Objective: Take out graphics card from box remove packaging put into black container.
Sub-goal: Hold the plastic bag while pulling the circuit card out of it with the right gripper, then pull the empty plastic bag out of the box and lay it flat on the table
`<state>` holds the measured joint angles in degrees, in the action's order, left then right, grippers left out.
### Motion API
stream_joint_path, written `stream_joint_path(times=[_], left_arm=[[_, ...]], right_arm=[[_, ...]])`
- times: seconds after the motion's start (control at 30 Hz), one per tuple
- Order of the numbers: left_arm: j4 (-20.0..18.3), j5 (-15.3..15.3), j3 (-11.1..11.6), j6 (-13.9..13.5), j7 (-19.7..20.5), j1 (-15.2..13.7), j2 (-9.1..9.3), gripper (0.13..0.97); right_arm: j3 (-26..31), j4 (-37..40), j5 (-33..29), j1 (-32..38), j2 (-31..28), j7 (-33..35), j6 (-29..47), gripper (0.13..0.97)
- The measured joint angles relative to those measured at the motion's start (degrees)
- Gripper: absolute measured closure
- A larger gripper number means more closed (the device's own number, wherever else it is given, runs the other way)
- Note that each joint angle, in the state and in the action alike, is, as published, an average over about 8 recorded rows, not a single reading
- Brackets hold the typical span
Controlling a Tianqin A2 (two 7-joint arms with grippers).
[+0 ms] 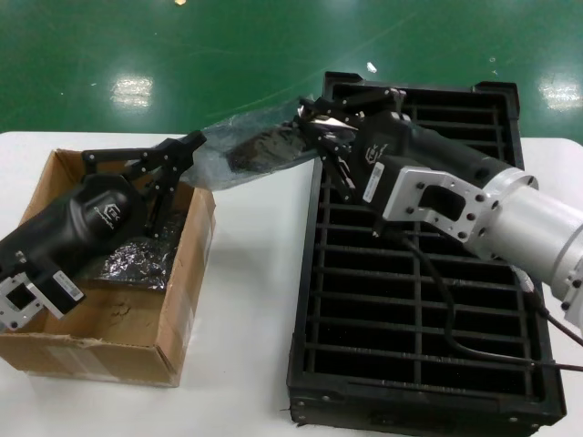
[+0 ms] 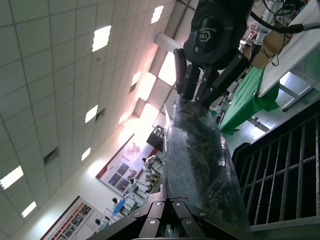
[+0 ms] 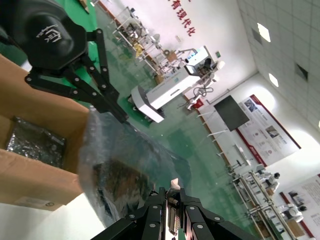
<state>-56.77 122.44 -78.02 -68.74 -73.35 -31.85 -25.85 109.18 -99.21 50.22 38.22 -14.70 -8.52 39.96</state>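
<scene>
The packaging is stretched in the air between my two grippers, over the gap between the box and the black container. My left gripper is shut on the bag's end nearest the box; its fingers pinch the crinkly plastic. The right gripper is shut on the bracket end of the graphics card, whose dark body still lies partly inside the bag. In the right wrist view its own jaws clamp the silver bracket.
Another shiny bagged item lies on the box's floor, also seen in the right wrist view. The black container's ribbed slots lie under the right arm. A cable trails across them. White table lies between box and container.
</scene>
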Motion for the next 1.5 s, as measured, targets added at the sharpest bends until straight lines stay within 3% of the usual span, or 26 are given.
stream_joint_path(times=[0.5, 0.8, 1.03, 1.5], left_arm=[[1.79, 0.12, 0.25, -0.04, -1.28, -1.43, 0.30, 0.957], [2.86, 0.78, 1.23, 0.02, -2.03, -1.77, 0.61, 0.957], [3.67, 1.52, 2.19, -0.43, -2.36, -1.40, 0.68, 0.957], [5.78, 2.44, 3.36, -1.41, -2.84, -1.33, 0.81, 0.957]], right_arm=[[-6.30, -6.28, -6.81, -3.78, 1.30, -4.71, 2.49, 0.920], [-13.15, -13.40, -20.73, -5.27, 7.09, -9.81, 8.15, 0.920], [-14.71, -16.55, -30.61, -3.50, 12.03, -11.76, 13.32, 0.920], [-13.67, -17.09, -33.09, -0.97, 13.69, -13.19, 20.28, 0.920]])
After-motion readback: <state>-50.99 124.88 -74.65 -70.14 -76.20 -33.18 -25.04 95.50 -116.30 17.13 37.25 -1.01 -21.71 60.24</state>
